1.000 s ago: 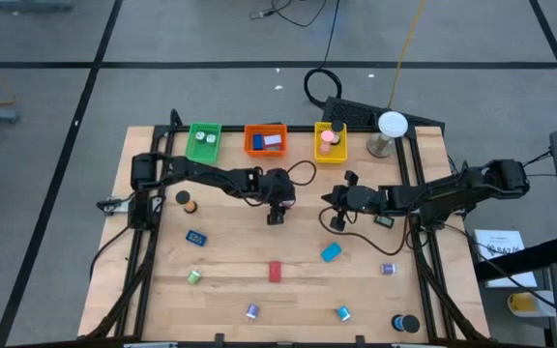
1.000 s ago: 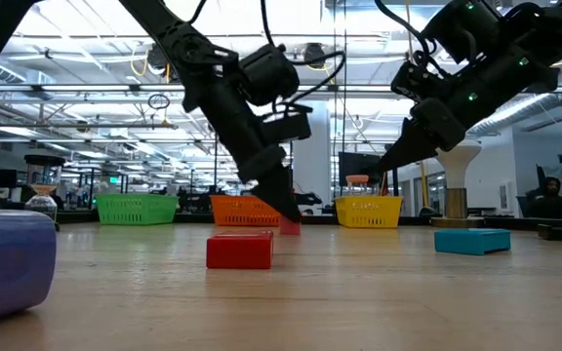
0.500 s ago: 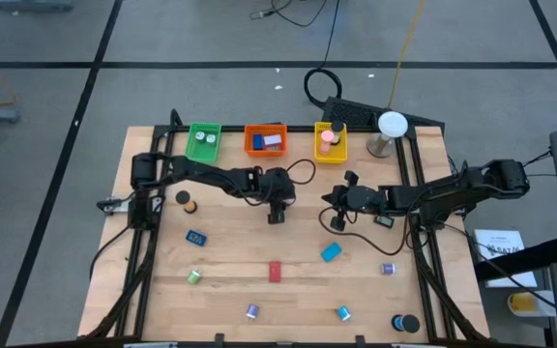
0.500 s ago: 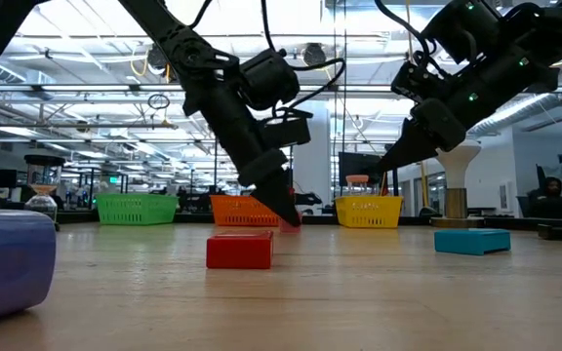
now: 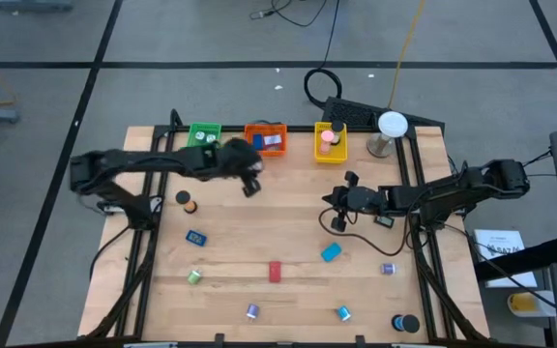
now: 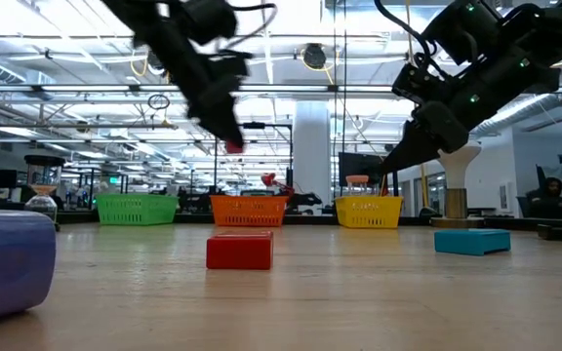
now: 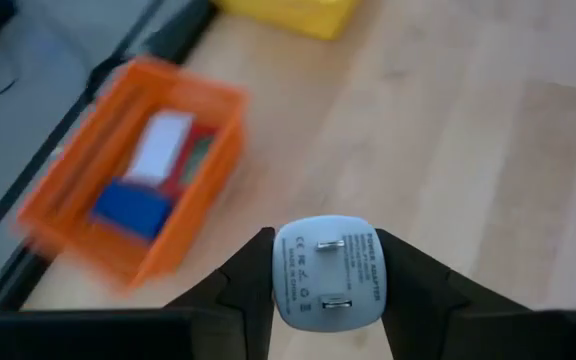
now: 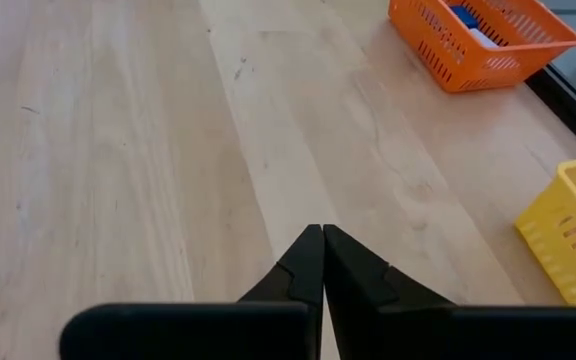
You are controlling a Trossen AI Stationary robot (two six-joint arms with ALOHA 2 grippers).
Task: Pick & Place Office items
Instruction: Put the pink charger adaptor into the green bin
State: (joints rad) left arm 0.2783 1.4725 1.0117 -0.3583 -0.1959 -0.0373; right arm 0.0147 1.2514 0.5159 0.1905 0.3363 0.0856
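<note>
The wooden counter [image 5: 259, 242] has small things spread on it. A white plug [image 7: 328, 271] sits tight between the left gripper [image 7: 325, 290] fingers, up beside the orange tray [image 7: 133, 190]. The right gripper [image 8: 322, 262] waits over bare wood, fingers pressed together.

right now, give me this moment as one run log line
left pincer: shut on white plug adapter, raised near orange tray | right pincer: shut, empty, waiting above the table
</note>
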